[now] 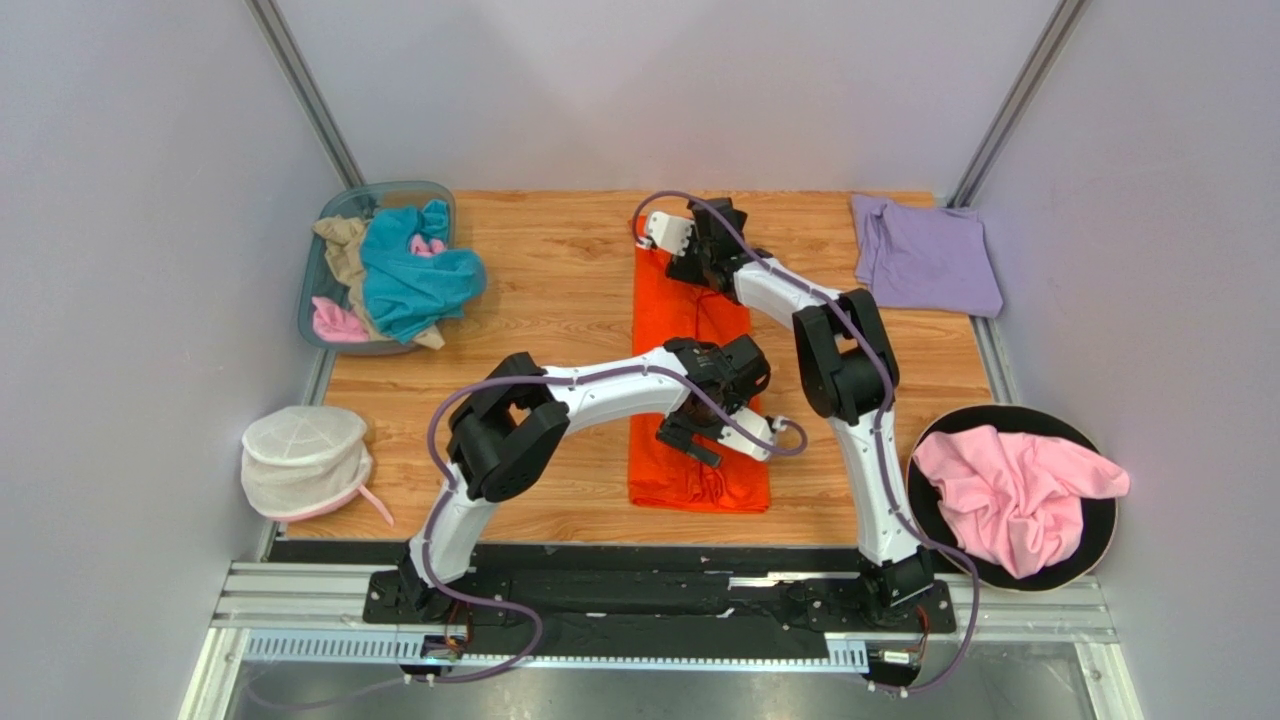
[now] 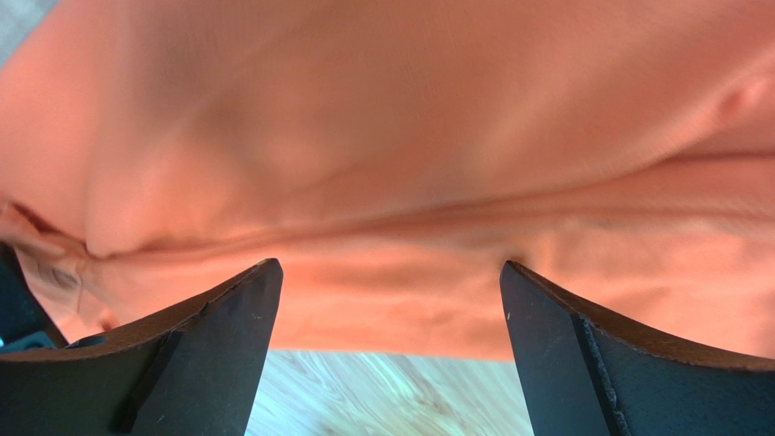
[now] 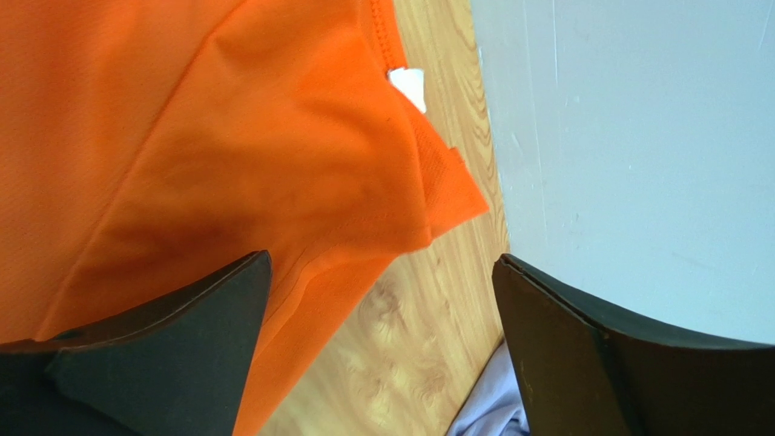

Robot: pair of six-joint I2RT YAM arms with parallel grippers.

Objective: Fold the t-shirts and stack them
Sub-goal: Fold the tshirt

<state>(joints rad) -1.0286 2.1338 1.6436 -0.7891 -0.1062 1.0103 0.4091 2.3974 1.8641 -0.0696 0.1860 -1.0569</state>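
A bright orange t-shirt [image 1: 669, 318] lies folded into a long strip down the middle of the table. My left gripper [image 1: 694, 432] hovers over its near part, open, nothing between the fingers; in the left wrist view the orange cloth [image 2: 391, 136] fills the frame above the open left gripper [image 2: 389, 272]. My right gripper [image 1: 666, 236] is at the strip's far end, open and empty. In the right wrist view the right gripper [image 3: 382, 263] stands just off the shirt's corner [image 3: 182, 136], which shows a white tag [image 3: 407, 88]. A pale lavender t-shirt [image 1: 924, 255] lies flat at the back right.
A clear basket [image 1: 322, 240] at the back left holds teal, tan and pink shirts. A pink shirt [image 1: 1022, 492] lies crumpled on a black round tray [image 1: 1089, 540] at the right. A white mesh pouch [image 1: 308, 458] sits at the left edge. The back wall [image 3: 637, 136] stands close to the right gripper.
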